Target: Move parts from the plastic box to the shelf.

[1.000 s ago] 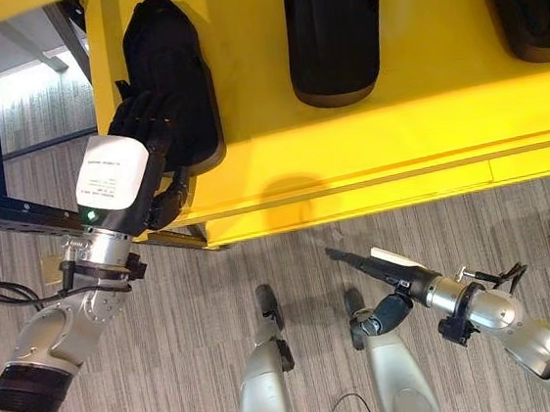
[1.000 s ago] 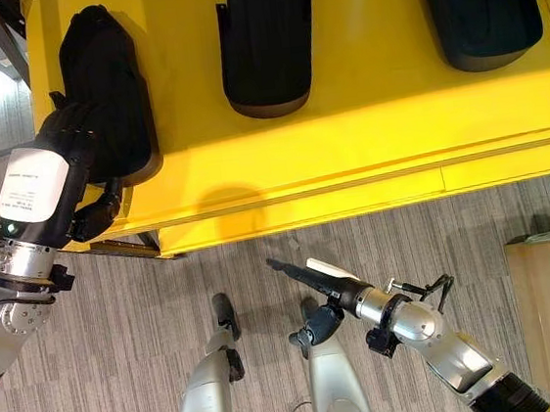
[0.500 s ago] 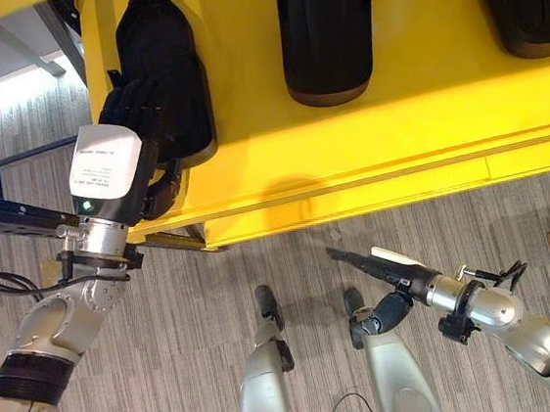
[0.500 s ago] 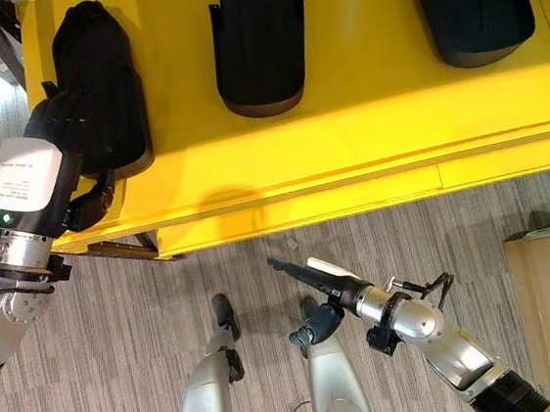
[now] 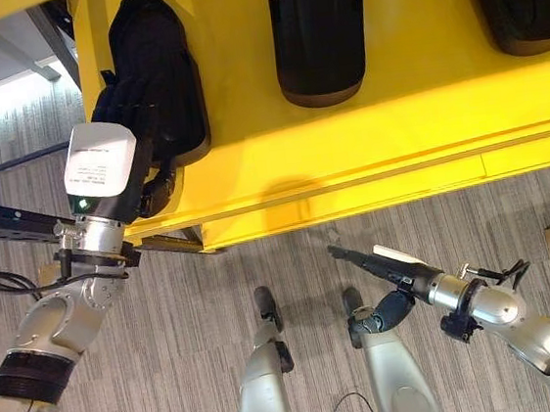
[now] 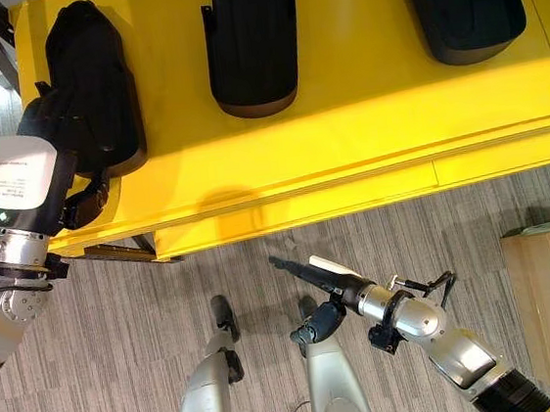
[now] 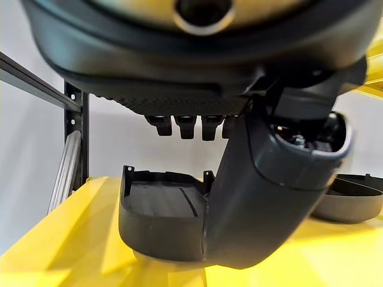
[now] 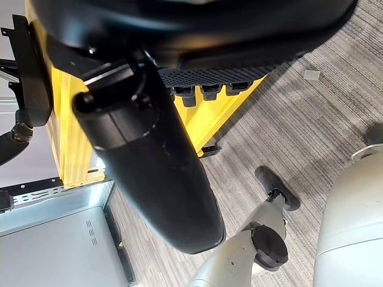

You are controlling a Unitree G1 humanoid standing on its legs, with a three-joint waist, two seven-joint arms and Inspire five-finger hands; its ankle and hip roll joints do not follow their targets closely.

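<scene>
Parts (image 5: 319,29) lie beside left hand (image 5: 125,109) on yellow shelf (image 5: 367,147).

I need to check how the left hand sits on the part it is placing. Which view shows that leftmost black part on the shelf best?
The right eye view: the leftmost black part lies whole on the yellow shelf, with the left robot hand over its near end. The left eye view shows much the same. The left wrist view shows its near end from close, partly behind the thumb.

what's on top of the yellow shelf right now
Three black parts lie on the yellow shelf: left part, middle part, right part. The left hand is held open above the left part, covering its near end.
</scene>
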